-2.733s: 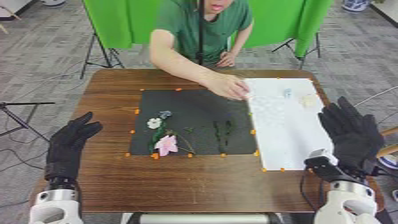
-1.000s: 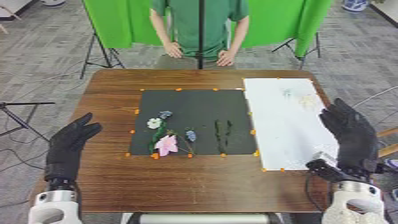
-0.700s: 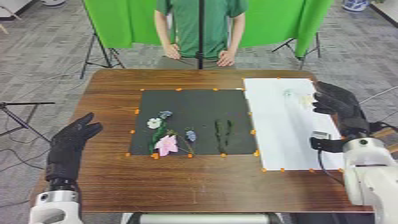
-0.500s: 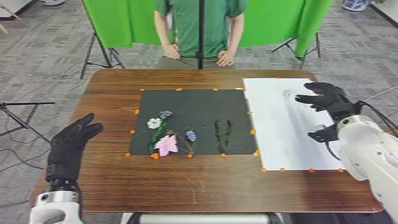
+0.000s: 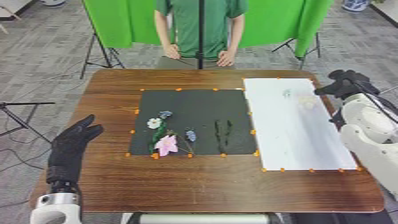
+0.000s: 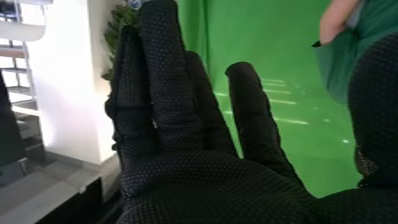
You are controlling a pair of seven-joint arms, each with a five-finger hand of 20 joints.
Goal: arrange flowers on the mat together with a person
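In the head view the left hand (image 5: 73, 139) stays over the table's left edge, fingers straight. The right hand (image 5: 348, 84) is at the far right corner of the table, beside the white sheet. In the right wrist view the right hand (image 6: 209, 175) has straight fingers and holds nothing. The black mat (image 5: 191, 102) bears a white flower (image 5: 155, 123), a small blue flower (image 5: 165, 114), a pink flower (image 5: 166, 144), a blue flower spike (image 5: 191, 135) and dark green stems (image 5: 223, 135). On the white sheet (image 5: 289, 135) lie a faint bluish flower (image 5: 287, 93) and a pale flower (image 5: 307, 102).
The brown table (image 5: 195, 187) shows around the mat, with orange markers along the mat and sheet edges. Across the table stands a person, with both hands (image 5: 172, 51) down by the far edge. Green curtains (image 5: 124, 30) hang behind.
The person's arm has withdrawn from over the mat and sheet. A blue flower spike now shows beside the pink flower. My right hand has moved from the sheet's near right side to the far right corner.
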